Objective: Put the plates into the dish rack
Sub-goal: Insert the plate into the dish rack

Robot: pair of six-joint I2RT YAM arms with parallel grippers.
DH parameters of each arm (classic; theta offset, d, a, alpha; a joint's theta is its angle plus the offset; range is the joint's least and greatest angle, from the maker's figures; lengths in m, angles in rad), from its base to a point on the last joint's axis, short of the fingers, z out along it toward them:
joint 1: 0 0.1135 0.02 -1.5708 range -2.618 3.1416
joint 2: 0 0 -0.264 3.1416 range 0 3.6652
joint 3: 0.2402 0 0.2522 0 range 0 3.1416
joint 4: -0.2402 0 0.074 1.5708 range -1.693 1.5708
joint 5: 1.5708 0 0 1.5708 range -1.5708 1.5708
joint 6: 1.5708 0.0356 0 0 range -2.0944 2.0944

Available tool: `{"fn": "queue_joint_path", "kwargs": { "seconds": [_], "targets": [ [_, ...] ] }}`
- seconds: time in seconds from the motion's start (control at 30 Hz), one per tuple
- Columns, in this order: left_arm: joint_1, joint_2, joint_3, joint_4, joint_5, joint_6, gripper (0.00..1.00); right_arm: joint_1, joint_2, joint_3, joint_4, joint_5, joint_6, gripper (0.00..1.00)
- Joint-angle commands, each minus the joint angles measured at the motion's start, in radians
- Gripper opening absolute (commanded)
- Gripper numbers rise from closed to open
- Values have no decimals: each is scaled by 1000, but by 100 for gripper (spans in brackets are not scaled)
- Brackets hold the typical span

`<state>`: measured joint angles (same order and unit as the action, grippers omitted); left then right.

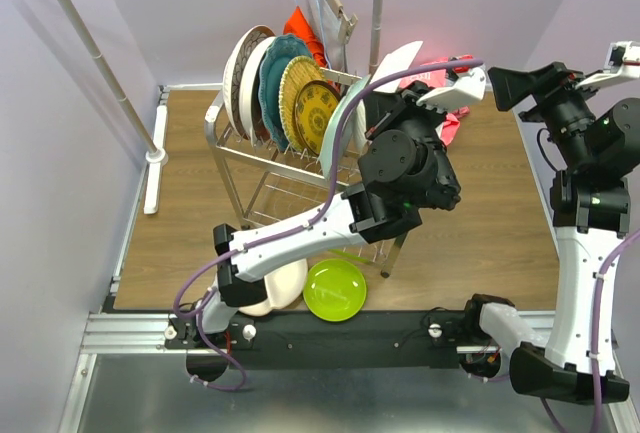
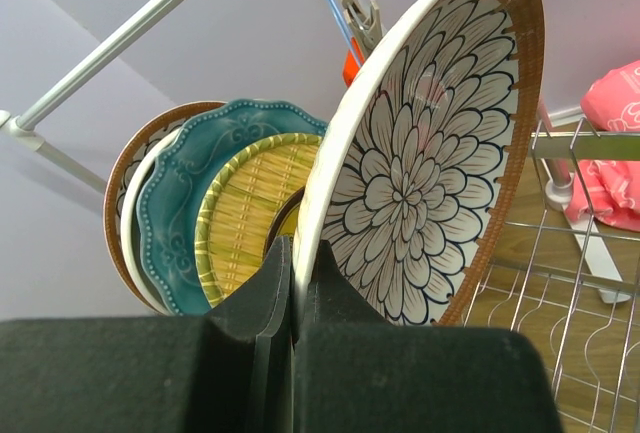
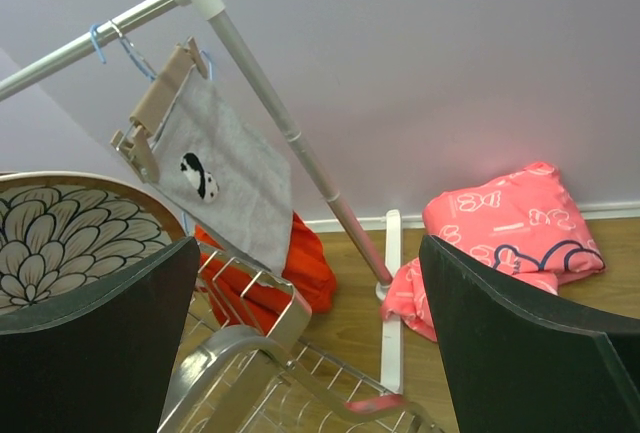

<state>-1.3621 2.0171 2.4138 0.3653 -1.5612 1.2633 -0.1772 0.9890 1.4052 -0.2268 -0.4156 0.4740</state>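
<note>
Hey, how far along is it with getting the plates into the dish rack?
Done: several plates stand upright in the steel wire dish rack, including a teal scalloped plate and a yellow woven-pattern plate. In hand: the left claw pinches a white-and-dark floral plate at the rack. Left: a lime green plate and a cream plate on the table.

Grey cloth [image 3: 230, 173] hangs from white rail [image 3: 290, 133]; pink cloth [image 3: 510, 218] lies nearby.

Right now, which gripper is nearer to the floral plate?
Left. The left gripper is shut on the rim of the floral plate; the right gripper hangs open to its right, apart.
</note>
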Motion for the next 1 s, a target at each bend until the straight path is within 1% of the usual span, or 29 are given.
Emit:
{"fn": "queue_joint_path", "kwargs": {
  "seconds": [0.0,0.07,0.17,0.27,0.3,0.37,0.4,0.43,0.5,0.67,0.77,0.8,0.87,0.97],
  "targets": [
    [-26,-66,45,69,-5,-7,0,18,-13,3,38,-64,11,100],
    [-35,-76,41,83,-8,-5,0,22,-3,0,81,-158,24,99],
    [-42,-89,37,99,-11,1,0,22,37,-15,125,-259,81,93],
    [-46,-101,33,93,-14,-4,0,25,86,0,156,-365,123,82],
    [-49,-106,30,95,-14,-2,0,28,127,11,161,-393,133,76],
    [-48,-116,22,93,-14,-2,0,33,167,46,162,-456,144,69],
    [-49,-118,25,98,-14,-1,0,35,201,57,161,-474,152,63],
    [-49,-116,28,100,-14,1,0,38,217,75,161,-509,152,62],
    [-51,-118,44,100,-14,2,0,60,237,90,161,-528,147,59],
    [-58,-126,44,104,-17,4,0,133,275,118,161,-520,112,59],
    [-63,-132,45,110,-19,5,0,166,303,143,161,-523,101,64],
    [-65,-130,47,112,-19,5,0,174,307,156,161,-522,91,68],
    [-68,-132,44,112,-22,4,0,206,321,169,159,-519,80,72],
    [-66,-129,44,129,-22,10,0,242,349,192,159,-517,64,73]
  ]
}}
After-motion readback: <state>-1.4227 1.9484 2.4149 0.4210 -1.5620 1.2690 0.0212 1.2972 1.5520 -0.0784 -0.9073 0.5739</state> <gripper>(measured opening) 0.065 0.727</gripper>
